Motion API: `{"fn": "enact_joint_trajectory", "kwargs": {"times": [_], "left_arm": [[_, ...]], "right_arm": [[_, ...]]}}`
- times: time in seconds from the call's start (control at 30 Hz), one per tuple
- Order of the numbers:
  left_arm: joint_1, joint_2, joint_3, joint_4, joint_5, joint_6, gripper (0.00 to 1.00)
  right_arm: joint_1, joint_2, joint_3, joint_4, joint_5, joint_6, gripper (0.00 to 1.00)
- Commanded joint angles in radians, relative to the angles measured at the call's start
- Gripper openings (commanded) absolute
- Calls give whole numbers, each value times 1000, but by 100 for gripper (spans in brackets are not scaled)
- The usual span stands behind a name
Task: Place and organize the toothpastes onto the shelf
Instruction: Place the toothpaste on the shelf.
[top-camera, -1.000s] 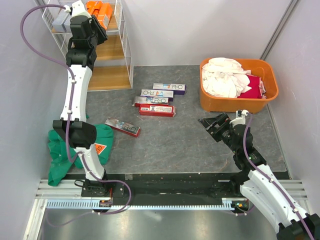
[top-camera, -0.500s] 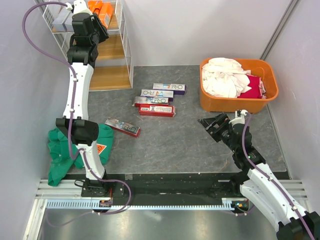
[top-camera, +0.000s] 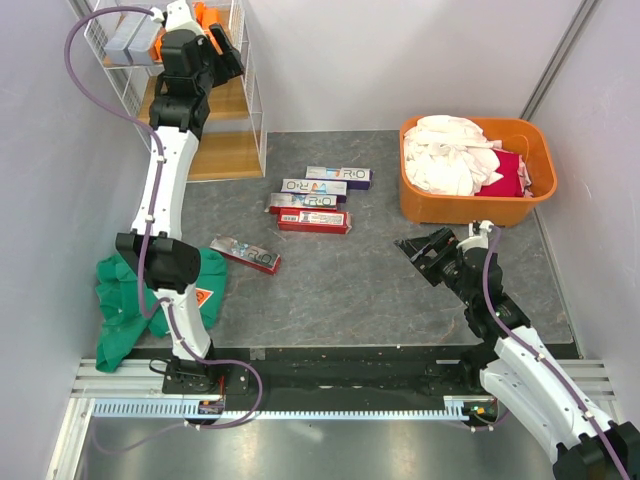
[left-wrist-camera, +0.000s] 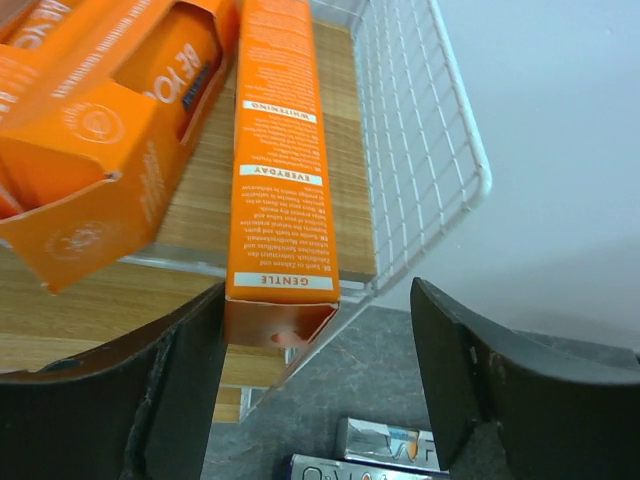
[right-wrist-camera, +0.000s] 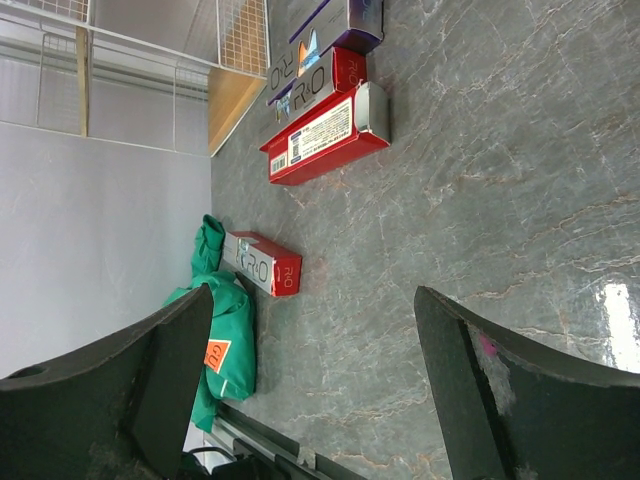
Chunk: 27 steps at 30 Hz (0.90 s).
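Observation:
My left gripper (top-camera: 222, 55) is up at the top tier of the white wire shelf (top-camera: 225, 100), open. In the left wrist view an orange toothpaste carton (left-wrist-camera: 280, 150) lies on the board, its near end overhanging the edge beside my left finger, with a wide gap to the right finger. More orange cartons (left-wrist-camera: 90, 120) lie to its left. Grey cartons (top-camera: 125, 40) sit at the tier's far left. Several toothpastes (top-camera: 313, 202) lie grouped on the floor, and one red and silver carton (top-camera: 245, 254) lies apart. My right gripper (top-camera: 420, 255) hovers open and holds nothing.
An orange tub of laundry (top-camera: 475, 170) stands at the back right. A green cloth (top-camera: 130, 300) lies by the left arm's base, next to the lone carton (right-wrist-camera: 262, 264). The shelf's wire side (left-wrist-camera: 420, 150) is just right of the placed carton.
My left gripper has opened and shifted right along the top tier, letting go of the orange carton there. The right arm has barely moved.

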Motion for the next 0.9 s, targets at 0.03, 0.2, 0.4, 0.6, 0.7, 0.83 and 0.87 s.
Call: {"fn": "enact_joint_trajectory", "kwargs": {"times": [0.03,0.2,0.4,0.6,0.7,0.83,0.87], "left_arm": [[-1,-104,-67,89,50,-29,81],[-3,-170,-152,112,53,-26,83],[-1,-288,-294,151,56,-18,86],[3,-351,-362,152,30,-2,89],[11,-388,-405,152,15,5,89],[25,-423,-434,162,8,11,76],[26,-423,-434,160,13,14,74]], "right_arm": [[-3,0,-15,9,-13,-7,90],[-2,-3,-20,8,-18,-3,90],[-3,0,-25,11,-19,2,90],[-5,-1,-29,8,-24,7,90],[-5,-5,-29,8,-27,7,89],[-5,-9,-35,9,-27,11,89],[-5,-6,-35,9,-29,11,89]]}}
